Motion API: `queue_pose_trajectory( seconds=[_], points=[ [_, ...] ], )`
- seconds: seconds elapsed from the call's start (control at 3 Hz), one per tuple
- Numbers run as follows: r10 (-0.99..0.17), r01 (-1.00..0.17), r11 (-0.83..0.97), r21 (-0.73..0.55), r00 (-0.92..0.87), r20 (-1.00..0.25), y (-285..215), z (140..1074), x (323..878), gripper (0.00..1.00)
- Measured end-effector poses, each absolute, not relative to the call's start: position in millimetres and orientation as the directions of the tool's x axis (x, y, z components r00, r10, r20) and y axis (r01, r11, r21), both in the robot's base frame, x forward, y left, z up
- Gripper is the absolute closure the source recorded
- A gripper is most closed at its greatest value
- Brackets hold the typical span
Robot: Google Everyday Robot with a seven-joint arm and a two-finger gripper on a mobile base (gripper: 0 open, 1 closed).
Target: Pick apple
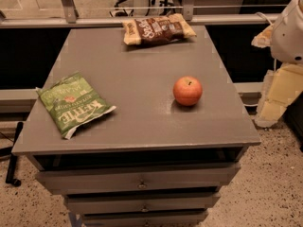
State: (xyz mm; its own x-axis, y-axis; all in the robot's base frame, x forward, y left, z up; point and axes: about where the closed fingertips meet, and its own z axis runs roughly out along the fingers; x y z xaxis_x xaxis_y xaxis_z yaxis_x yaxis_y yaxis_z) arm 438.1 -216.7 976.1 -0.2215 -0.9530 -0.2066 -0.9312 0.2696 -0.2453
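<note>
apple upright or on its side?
Upright: the small round orange-red apple sits on the grey cabinet top, stem dimple facing up. Gripper not in view.

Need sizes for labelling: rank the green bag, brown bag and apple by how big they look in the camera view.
1. Green bag; it lies nearer the camera, so its lead is unsure.
2. Brown bag.
3. Apple.
The claw hangs right of the table.
</note>
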Motion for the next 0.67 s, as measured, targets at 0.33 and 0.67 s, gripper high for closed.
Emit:
queue_pose_trajectory(
  seconds=[0.33,0.67],
  points=[
    [-0.953,-0.931,0.270,-0.246,-0.221,-0.207,-216.7,976.2,438.1,0.00],
    [-0.953,-0.943,0.240,-0.233,-0.182,-0.244,-209.4,970.5,446.9,0.00]
  ],
)
